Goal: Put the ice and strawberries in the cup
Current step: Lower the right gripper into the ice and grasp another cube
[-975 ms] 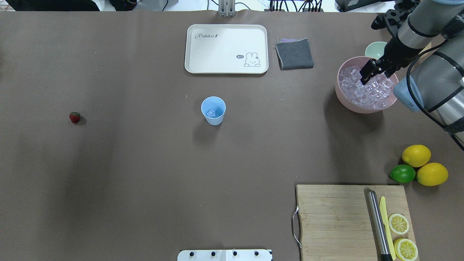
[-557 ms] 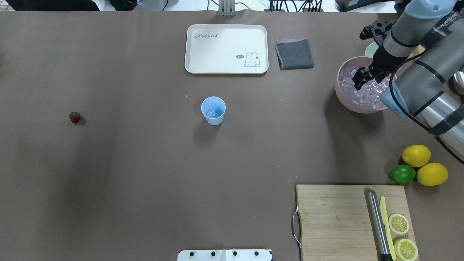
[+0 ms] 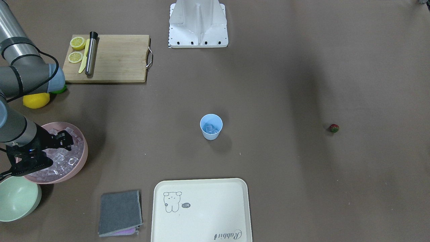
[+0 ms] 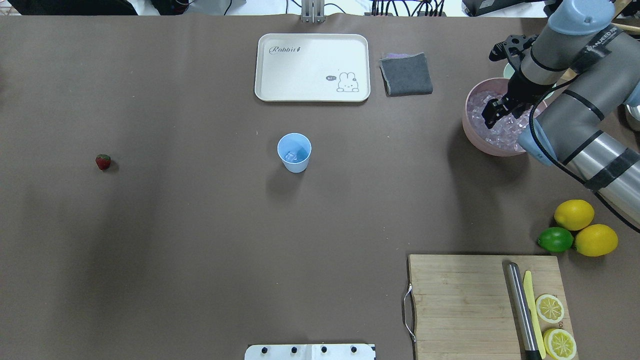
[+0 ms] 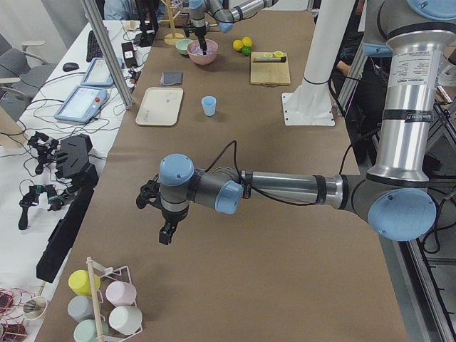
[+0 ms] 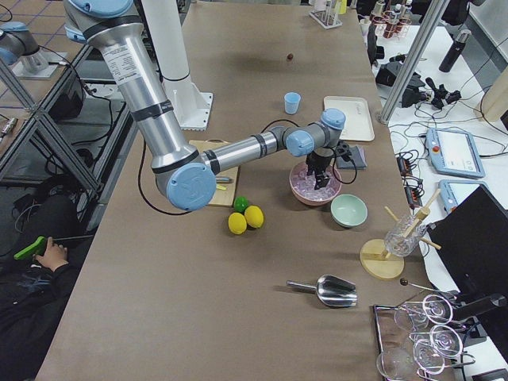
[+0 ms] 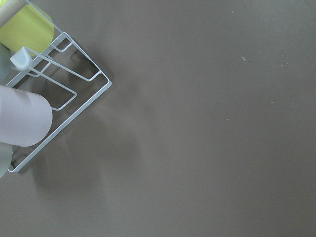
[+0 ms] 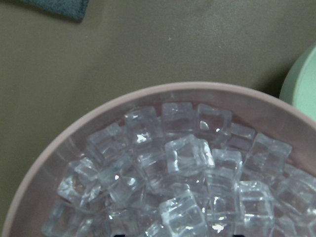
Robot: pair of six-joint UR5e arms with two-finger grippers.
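Note:
The light-blue cup (image 4: 294, 151) stands upright mid-table with a little ice in it; it also shows in the front-facing view (image 3: 211, 126). The strawberry (image 4: 103, 161) lies alone far to the left. The ice (image 4: 501, 136) fills a pink bowl (image 4: 467, 131). My right gripper (image 4: 492, 114) hangs open just above the ice at the bowl's left part; the right wrist view shows the cubes (image 8: 187, 158) close below, nothing held. My left gripper (image 5: 165, 235) hovers over bare table far from the cup; I cannot tell whether it is open.
A white tray (image 4: 312, 67) and a grey cloth (image 4: 406, 74) lie at the back. A pale-green bowl (image 3: 16, 198) stands beside the pink bowl. Lemons and a lime (image 4: 555, 239) sit by a cutting board (image 4: 465, 300). A cup rack (image 7: 54, 98) is under the left wrist.
My right gripper has come down over the pink bowl, closer to the ice, with hardly any move sideways. Cup and strawberry have not moved.

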